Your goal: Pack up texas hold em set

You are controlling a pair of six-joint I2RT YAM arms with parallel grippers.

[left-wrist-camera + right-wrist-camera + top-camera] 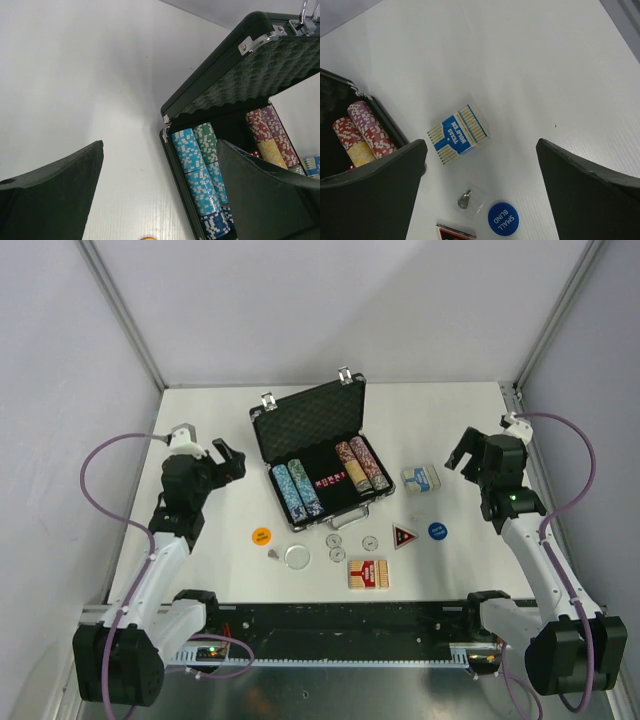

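Observation:
The black silver-trimmed briefcase (300, 420) of the texas hold em set stands open at mid-table, foam lid up. Inside lie rows of poker chips (298, 490) and red dice (330, 480). On the table around it lie a blue card deck (420, 478), a red deck (367, 573), an orange button (260, 536), a blue button (437, 531), a white button (297, 557) and a red triangle (404, 537). My left gripper (228, 455) hovers open left of the case, empty. My right gripper (462, 455) hangs open right of the blue deck (458, 134), empty.
Three small silver discs (340, 544) lie before the case. A bagged key (466, 200) sits between the blue deck and the blue button (503, 219). Grey walls with metal posts close in the table on the left, right and back.

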